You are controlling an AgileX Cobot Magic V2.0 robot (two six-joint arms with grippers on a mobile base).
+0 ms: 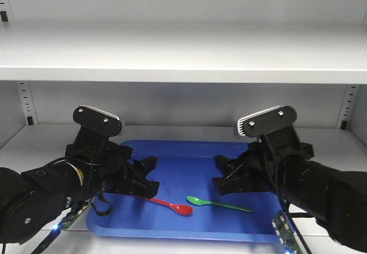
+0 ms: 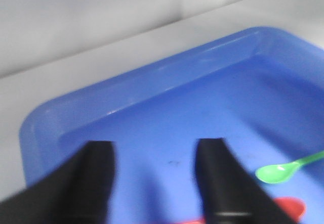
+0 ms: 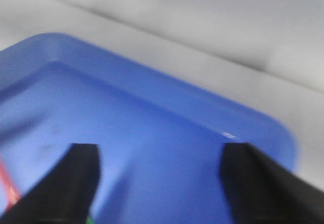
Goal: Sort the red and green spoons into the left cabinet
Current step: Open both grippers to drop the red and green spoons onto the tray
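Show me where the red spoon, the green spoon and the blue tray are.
red spoon (image 1: 183,210), front view, on its bowl.
green spoon (image 1: 196,200), front view, on its bowl.
blue tray (image 1: 178,146), front view, on its back rim.

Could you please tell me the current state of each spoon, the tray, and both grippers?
Red spoon: lying flat in the tray, free.
Green spoon: lying flat in the tray beside the red one, free.
Blue tray: resting on the lower shelf.
Left gripper: open, holding nothing.
Right gripper: open, holding nothing.
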